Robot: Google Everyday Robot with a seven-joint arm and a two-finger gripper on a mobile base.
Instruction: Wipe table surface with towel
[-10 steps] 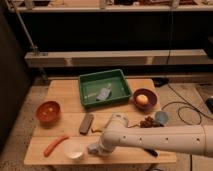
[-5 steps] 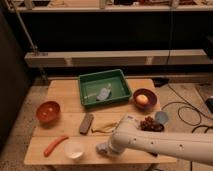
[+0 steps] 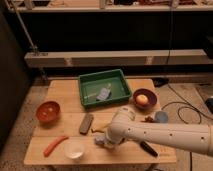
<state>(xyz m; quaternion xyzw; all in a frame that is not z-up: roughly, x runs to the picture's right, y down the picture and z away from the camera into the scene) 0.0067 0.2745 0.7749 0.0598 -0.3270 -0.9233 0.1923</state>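
— One second on, what differs?
— The gripper [image 3: 103, 142] is low over the table [image 3: 65, 92] near its front edge. It is a little farther right of the white bowl [image 3: 75, 148] than before, and the arm's elbow has swung right too.
— Clenched or released?
— Cannot tell. The towel [image 3: 103, 93] lies in the green tray [image 3: 117, 85], well apart from the gripper.

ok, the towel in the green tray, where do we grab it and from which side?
Pinch the towel at its middle, coming straight down. It looks like a small crumpled piece lying on the floor of the green tray, whose walls would likely block a sideways approach. The tool is low at the front of the table, beside the white bowl.
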